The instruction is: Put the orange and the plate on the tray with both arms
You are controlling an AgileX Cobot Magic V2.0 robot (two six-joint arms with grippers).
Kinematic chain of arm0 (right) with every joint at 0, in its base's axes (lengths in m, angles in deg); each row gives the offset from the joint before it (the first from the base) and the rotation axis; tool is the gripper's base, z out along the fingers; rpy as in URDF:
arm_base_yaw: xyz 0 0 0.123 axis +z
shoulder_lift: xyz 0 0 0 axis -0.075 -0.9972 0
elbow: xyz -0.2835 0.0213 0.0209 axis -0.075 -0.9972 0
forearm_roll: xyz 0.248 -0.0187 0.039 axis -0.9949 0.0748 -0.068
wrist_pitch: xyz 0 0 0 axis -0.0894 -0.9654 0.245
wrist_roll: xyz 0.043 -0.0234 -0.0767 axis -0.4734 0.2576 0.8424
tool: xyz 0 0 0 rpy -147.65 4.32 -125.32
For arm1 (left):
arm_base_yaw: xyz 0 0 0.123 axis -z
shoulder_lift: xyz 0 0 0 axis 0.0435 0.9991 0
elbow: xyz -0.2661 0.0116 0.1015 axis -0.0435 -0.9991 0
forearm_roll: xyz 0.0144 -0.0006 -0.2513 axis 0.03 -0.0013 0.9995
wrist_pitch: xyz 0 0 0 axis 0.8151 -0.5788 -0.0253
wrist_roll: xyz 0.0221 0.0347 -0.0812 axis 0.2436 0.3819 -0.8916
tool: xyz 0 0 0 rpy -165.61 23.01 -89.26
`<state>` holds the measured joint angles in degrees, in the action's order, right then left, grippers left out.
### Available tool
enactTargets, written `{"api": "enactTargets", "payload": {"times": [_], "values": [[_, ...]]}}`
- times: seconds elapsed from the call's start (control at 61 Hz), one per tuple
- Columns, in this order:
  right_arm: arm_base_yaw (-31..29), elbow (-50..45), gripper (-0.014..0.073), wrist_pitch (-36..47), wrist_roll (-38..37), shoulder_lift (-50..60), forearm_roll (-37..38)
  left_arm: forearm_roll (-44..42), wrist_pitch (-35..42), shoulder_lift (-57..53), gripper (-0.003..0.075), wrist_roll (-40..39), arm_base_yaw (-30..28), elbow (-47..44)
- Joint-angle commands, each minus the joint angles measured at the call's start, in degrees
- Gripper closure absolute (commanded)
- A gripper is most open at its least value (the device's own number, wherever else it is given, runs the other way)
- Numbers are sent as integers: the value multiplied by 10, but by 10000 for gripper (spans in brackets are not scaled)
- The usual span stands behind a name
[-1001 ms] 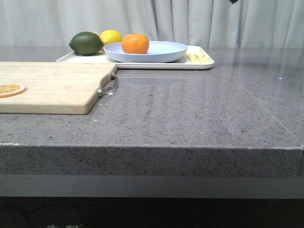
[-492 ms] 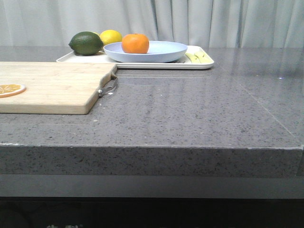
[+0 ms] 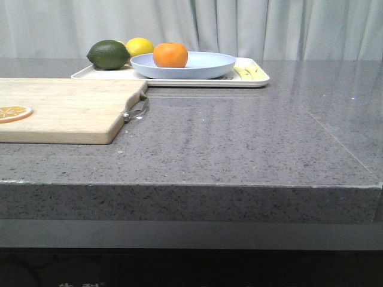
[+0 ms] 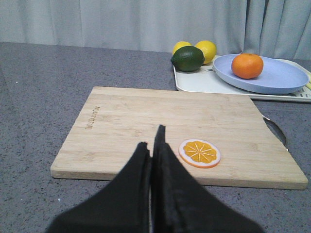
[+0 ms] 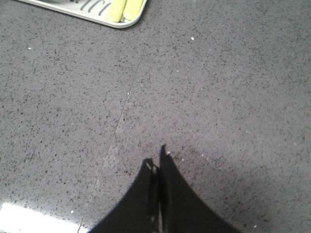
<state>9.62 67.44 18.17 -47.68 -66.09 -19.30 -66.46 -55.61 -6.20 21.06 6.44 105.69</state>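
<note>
You are seeing the orange (image 3: 170, 54) sitting in the plate (image 3: 203, 67) on the tray (image 3: 254, 82), well apart from both tools. Your left tool (image 4: 153, 141) is hanging closed over the cutting board (image 4: 146, 121); your right tool (image 5: 158, 158) is hanging closed over bare tabletop (image 5: 218, 97).

Grey countertop (image 3: 251, 137) w/ tray (image 3: 257, 81), cutting board (image 3: 66, 110)
</note>
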Motion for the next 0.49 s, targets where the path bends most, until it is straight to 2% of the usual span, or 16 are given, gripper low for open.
{"api": "enactTargets", "payload": {"times": [0.0, 0.23, 0.328, 0.476], "values": [[0, -74, 664, 118, 8, 83, -10, 1, 49, 6, 738, -5, -2, 15], [0, -290, 664, 259, 9, 261, -3, 1, 49, 6, 738, -5, -2, 15], [0, -356, 664, 307, 9, 346, -3, 1, 49, 6, 738, -5, -2, 15], [0, -407, 664, 333, 9, 440, -3, 1, 49, 6, 738, -5, -2, 15]]}}
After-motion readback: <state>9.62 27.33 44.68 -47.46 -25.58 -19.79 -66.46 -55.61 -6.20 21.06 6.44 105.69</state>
